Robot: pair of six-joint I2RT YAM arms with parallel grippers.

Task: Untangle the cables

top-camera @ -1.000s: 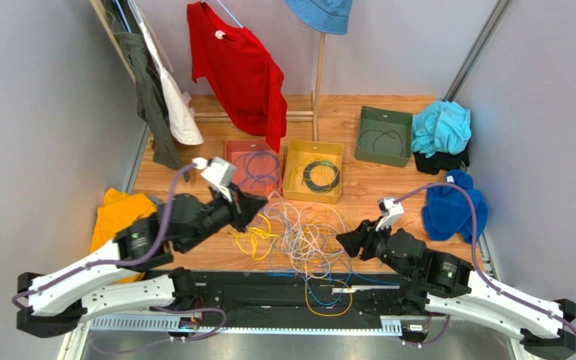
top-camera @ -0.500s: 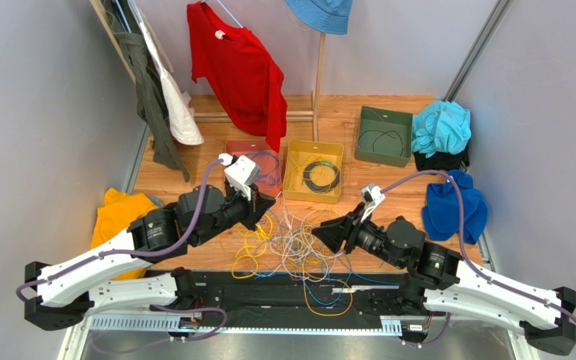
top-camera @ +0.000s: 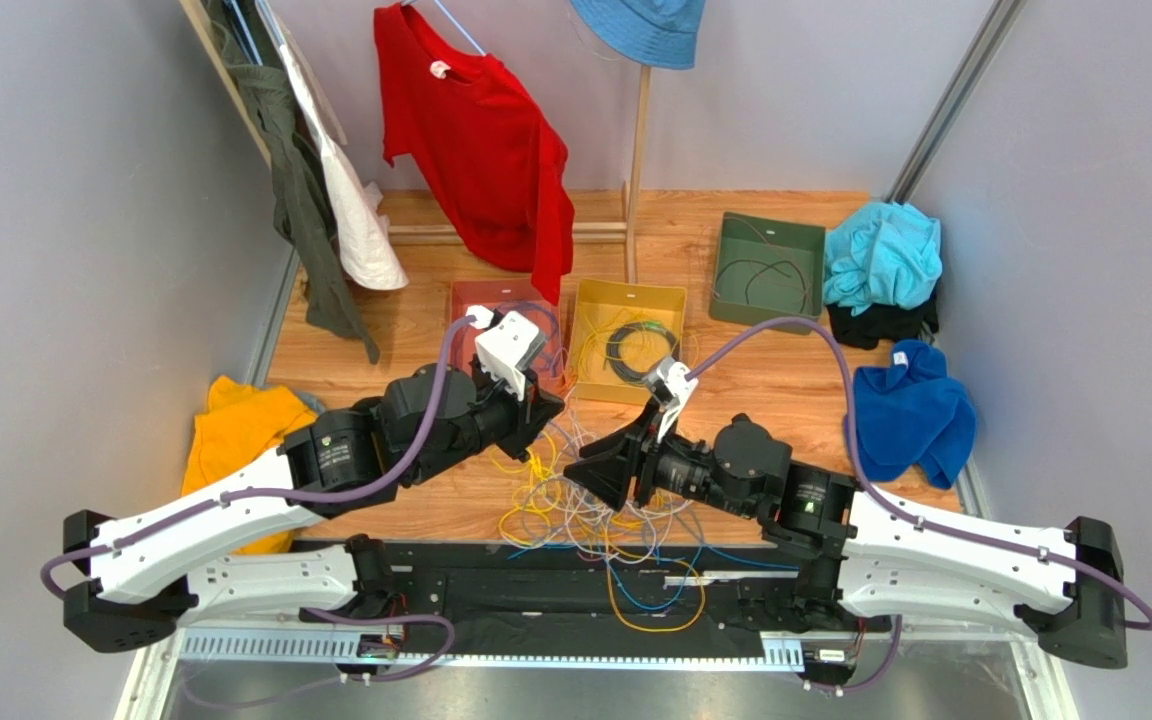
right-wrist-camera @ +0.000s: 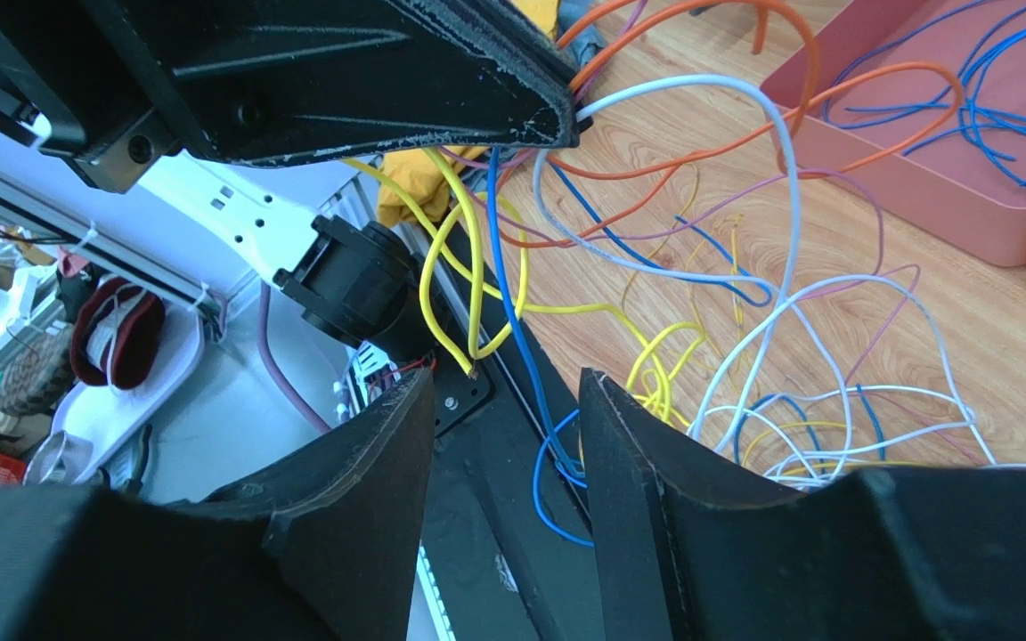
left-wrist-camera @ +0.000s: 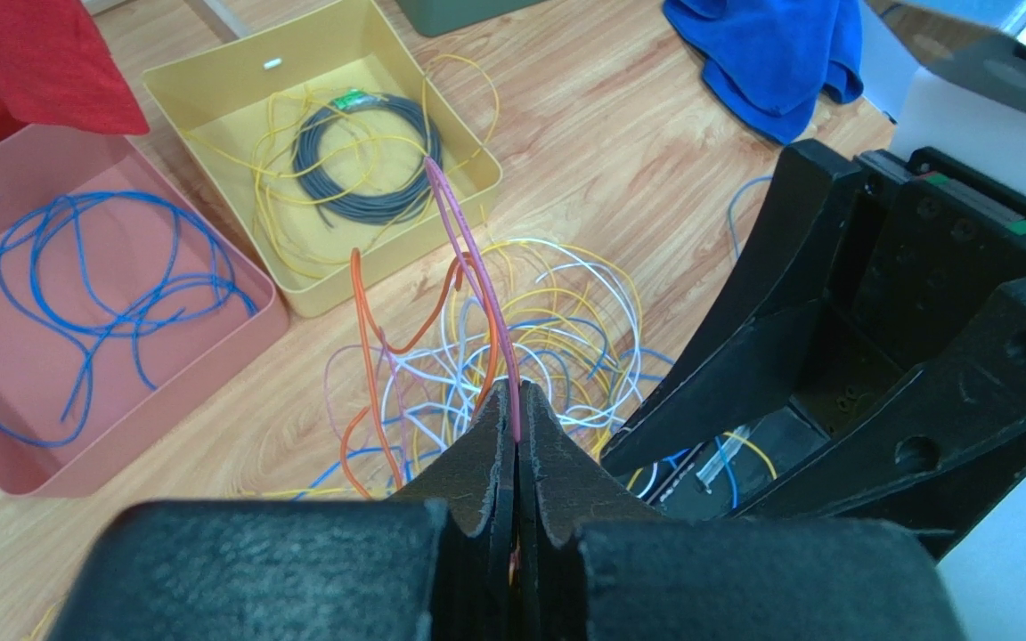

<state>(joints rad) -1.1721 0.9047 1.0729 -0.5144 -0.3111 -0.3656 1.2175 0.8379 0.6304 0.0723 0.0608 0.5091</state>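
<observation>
Pinching a pink cable (left-wrist-camera: 478,287) in the clenched left gripper (left-wrist-camera: 516,430), with an orange cable (left-wrist-camera: 362,341) rising just beside it. Holding the right gripper (right-wrist-camera: 502,401) parted and grasping nothing, with yellow and blue strands hanging in the gap between its fingers (right-wrist-camera: 371,454).

Lying beyond the grippers, three trays:
- Holding a black coil (left-wrist-camera: 365,160) and thin yellow loops in the yellow tray (left-wrist-camera: 331,274).
- Holding blue loops (left-wrist-camera: 90,287) in the pink tray (left-wrist-camera: 171,387), touching its left side.
- Holding one thin dark loop in the green tray (top-camera: 770,228), apart to the right and farther back.

Standing the pink cable nearly upright out of the left gripper, long axis leaning toward the yellow tray and bending over at the top. Sprawling the other cables (top-camera: 597,503) in a loose tangle on the desk (top-camera: 755,368), under and between both grippers, near the front edge.

Reaching both arms forward and inward, left gripper aiming right, right gripper aiming left, tips facing each other closely over the tangle.
</observation>
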